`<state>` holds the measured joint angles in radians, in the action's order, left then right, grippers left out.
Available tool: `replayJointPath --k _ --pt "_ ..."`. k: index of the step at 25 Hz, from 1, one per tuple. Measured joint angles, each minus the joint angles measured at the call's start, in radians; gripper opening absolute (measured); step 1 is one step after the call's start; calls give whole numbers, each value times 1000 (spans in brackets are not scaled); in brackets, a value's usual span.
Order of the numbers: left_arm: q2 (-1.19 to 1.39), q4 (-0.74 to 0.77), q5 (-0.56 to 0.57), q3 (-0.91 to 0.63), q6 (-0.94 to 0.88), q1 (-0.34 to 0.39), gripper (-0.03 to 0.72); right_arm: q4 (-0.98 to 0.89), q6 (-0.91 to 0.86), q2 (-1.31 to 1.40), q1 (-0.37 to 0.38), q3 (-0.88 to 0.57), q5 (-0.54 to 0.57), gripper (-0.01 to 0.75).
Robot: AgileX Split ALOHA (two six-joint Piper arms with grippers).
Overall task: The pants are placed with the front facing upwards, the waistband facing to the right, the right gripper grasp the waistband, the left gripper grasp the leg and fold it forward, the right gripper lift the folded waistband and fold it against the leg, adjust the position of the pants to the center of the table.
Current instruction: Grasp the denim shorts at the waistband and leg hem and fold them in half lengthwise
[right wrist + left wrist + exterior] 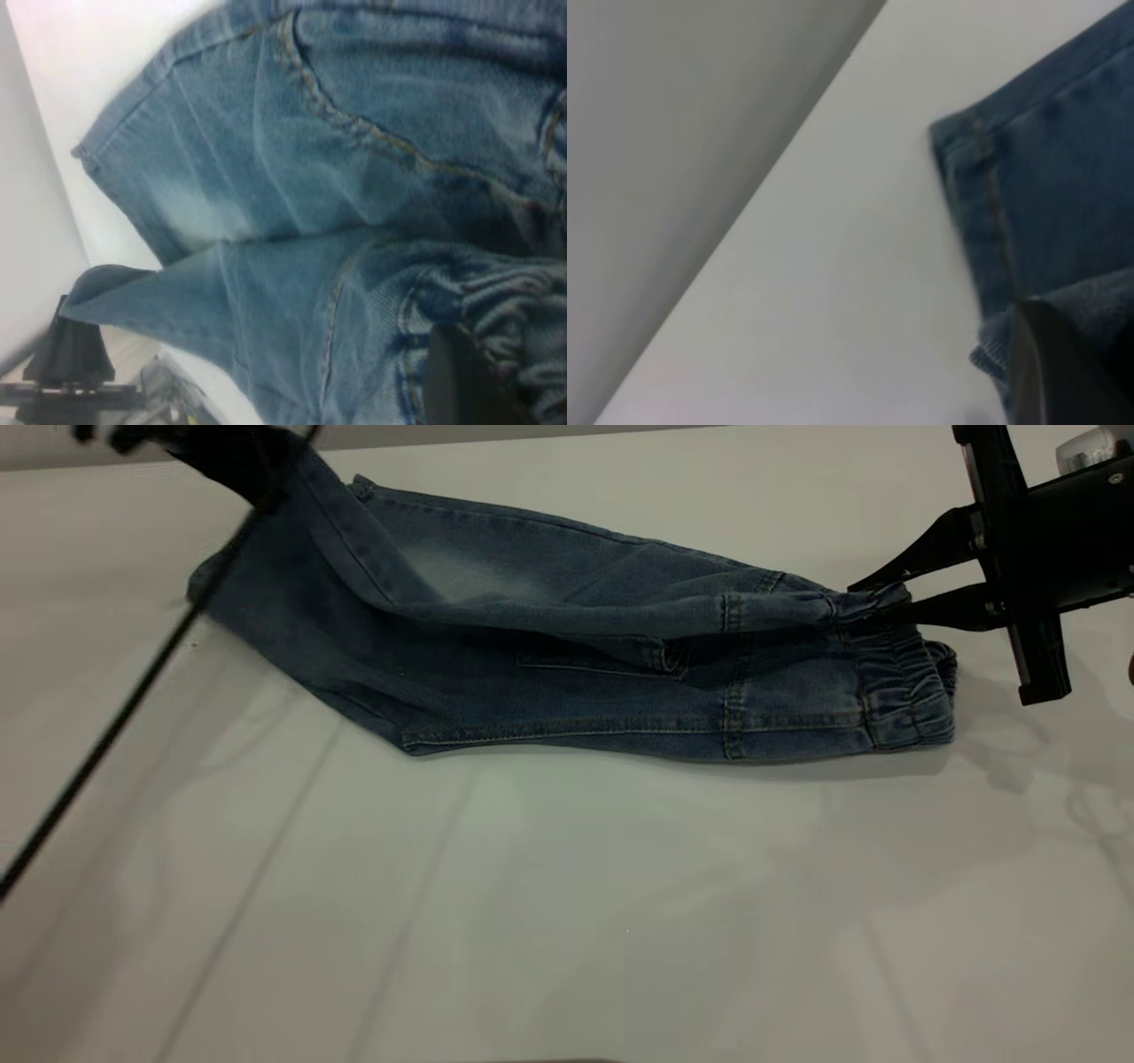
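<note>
- At the far left corner of the exterior view you see the left end effector [232,460]. It is closed on the leg end of the pants [567,646] and holds this end lifted above the bench [567,903].
- A thin black cable [115,717] runs down from this end effector, diagonally toward the near left side.
- In the left wrist view you see the leg hem [970,142] with its tan stitching over the white bench, and a greyish finger pad [1045,372] touching the denim.
- The pants lie across the far half of the bench. The upper layer is stretched between both arms, and the lower layer lies flat with a pale faded patch [469,571] in the upper part.
- At the right, the right end effector [877,602] is closed on the upper edge of the waistband [904,682] and keeps it a little raised.
- The remaining gathered waistband rests on the bench just below the fingers.
</note>
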<state>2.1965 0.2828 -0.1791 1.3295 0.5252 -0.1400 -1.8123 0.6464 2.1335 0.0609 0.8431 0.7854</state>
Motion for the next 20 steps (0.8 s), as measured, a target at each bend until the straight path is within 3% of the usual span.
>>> replayJointPath --k 5,14,20 --pt "72 0 58 78 -48 -1 55 -1 -51 1 0 3 -68 83" --pt "114 -4 107 87 -112 -1 81 -2 -181 1 0 3 -91 92" --pt "116 -5 111 87 -241 1 195 -2 -203 1 0 3 -102 133"
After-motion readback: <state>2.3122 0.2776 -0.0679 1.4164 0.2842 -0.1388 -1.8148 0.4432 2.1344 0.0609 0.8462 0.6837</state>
